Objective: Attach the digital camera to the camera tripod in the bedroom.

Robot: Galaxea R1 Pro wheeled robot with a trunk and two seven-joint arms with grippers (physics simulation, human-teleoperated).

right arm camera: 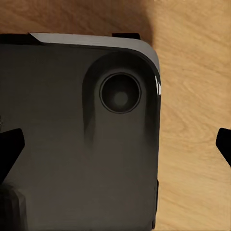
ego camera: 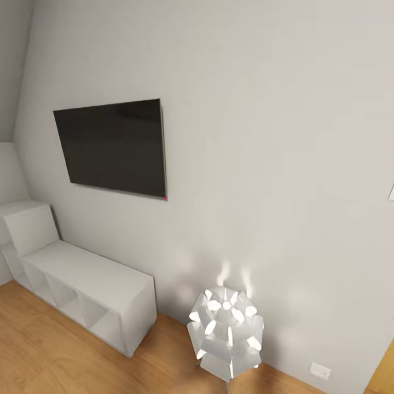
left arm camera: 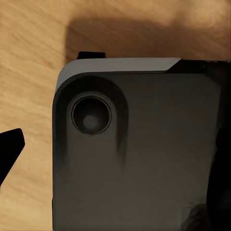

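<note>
Item: bedroom corner, robot in transit. Wall television [ego camera: 112, 148], white cubby shelves [ego camera: 82, 290] and lit floor lamp [ego camera: 227, 334] on wood floor [ego camera: 33, 350].

Both wrists hang over the robot's dark base [left arm camera: 144, 154], apparently stowed for travel. Right fingers [right arm camera: 10, 149] spread, empty. Left: cannot tell.

Camera, tripod: location and heading unknown.

The bedroom shows as a white wall [ego camera: 262, 109] sloping inward at the upper left, with low white cubby shelves [ego camera: 82, 284] standing against it on a light wood floor [ego camera: 49, 355]. The shelves' open compartments look empty, though their depths are shadowed.
</note>
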